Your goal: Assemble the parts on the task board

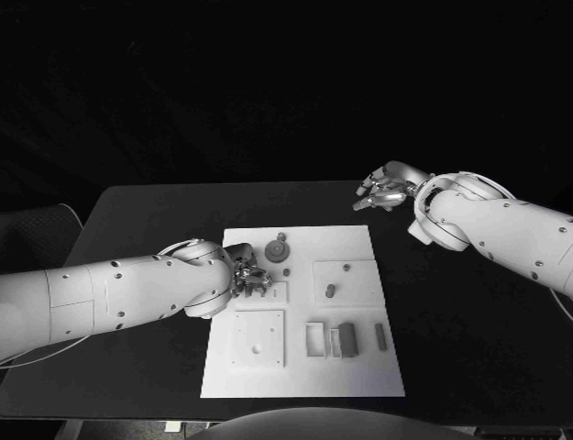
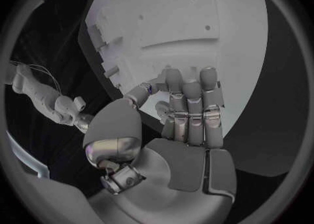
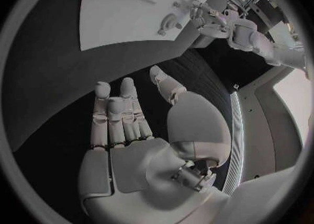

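White and flat, the task board (image 1: 352, 367) lies in the middle of the black bench (image 1: 141, 220), carrying small grey parts: a gear (image 1: 276, 249) near its far edge, a short peg (image 1: 330, 291) on a square plate, and upright blocks (image 1: 346, 337) toward the near side. The left hand (image 1: 249, 278) hovers over the board's left portion beside the gear, fingers curled together, a part gripped. The right hand (image 1: 390, 190) hangs over bare bench beyond the board's far right corner, fingers loosely spread and empty.
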Controlling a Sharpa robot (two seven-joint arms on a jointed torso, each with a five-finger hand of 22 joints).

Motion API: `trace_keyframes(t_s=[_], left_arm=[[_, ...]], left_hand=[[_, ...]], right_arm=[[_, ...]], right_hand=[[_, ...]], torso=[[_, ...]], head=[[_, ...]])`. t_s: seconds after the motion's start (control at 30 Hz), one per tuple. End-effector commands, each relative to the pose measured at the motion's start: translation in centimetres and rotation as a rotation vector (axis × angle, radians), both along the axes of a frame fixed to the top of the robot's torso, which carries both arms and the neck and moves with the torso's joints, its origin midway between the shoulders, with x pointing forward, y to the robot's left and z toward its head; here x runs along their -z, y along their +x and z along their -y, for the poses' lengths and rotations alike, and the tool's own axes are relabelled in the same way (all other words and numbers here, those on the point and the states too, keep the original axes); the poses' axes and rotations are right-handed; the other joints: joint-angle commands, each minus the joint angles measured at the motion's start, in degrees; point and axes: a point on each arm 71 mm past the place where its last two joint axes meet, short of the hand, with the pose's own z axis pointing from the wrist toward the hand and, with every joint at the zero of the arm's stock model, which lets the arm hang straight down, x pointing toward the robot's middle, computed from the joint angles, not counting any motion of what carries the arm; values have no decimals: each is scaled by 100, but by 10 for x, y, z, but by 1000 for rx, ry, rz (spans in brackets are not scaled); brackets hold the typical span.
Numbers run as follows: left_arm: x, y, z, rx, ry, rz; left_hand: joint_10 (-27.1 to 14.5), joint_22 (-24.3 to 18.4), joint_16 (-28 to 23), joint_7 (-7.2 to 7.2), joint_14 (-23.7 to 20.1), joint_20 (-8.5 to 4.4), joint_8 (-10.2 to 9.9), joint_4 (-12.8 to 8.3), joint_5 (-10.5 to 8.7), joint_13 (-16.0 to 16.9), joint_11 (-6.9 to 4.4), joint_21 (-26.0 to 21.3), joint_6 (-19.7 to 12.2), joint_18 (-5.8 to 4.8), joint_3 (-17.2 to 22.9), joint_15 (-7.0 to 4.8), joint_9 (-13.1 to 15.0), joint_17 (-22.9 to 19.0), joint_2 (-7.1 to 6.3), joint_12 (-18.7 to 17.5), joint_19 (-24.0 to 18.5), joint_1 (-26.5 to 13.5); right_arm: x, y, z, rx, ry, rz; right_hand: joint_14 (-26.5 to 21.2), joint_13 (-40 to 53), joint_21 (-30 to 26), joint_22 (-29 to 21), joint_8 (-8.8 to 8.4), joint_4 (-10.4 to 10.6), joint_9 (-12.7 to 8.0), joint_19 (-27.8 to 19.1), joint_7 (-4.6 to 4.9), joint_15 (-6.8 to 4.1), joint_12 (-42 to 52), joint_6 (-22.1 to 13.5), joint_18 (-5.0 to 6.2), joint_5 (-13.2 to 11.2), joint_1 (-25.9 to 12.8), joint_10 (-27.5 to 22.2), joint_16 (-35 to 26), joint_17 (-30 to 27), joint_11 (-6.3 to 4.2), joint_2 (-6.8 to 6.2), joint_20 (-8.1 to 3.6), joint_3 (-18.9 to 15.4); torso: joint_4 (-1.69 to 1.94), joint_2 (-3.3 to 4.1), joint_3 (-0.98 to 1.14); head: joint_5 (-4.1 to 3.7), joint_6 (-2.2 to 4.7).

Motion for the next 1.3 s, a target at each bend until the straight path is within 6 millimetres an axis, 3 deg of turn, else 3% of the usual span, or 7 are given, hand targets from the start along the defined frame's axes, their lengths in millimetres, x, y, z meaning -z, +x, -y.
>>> trace_keyframes(t_s=[0.03,0.4,0.6,1.3], left_arm=[[-1,1,1,7,-3,11],[1,1,0,7,4,2],[1,1,-1,1,8,20],[9,-4,-3,-29,4,40]], left_hand=[[-60,143,35,-486,-14,-46,22,-220,23,-1,-87,39,473,123,229,-45,5,-12,13,27,-1,69],[-41,143,87,-500,-5,-53,76,-198,0,1,-95,79,491,125,210,-50,-7,-40,-12,74,7,49],[6,146,237,-550,27,-78,222,-166,-4,28,-128,194,536,140,187,-76,-19,-73,-45,204,46,54],[30,146,448,-601,45,-113,423,-225,243,51,-172,397,556,152,206,-113,-63,-149,-4,379,59,18]], right_arm=[[1,-1,-2,-17,-5,-8],[1,-1,-1,-17,-7,-12],[1,-1,-1,-17,-8,-13],[2,-1,0,-18,-12,-21]], right_hand=[[-12,-9,-21,68,15,-7,-10,-46,40,-20,39,5,79,26,-1,-26,-24,-5,20,54,-8,-30],[-13,-10,-22,68,15,-7,-11,-47,40,-20,40,4,79,26,-2,-28,-23,-5,20,53,-7,-34],[-15,-10,-22,69,14,-6,-12,-48,40,-19,41,3,79,26,-3,-29,-23,-5,20,53,-7,-35],[-19,-12,-25,69,13,-4,-14,-52,41,-18,41,0,79,26,-2,-34,-23,-5,21,54,-6,-38]], torso=[[-2,1,4],[0,0,4],[0,1,4],[-6,0,-1]], head=[[4,-17],[29,-50],[47,-58],[103,-80]])
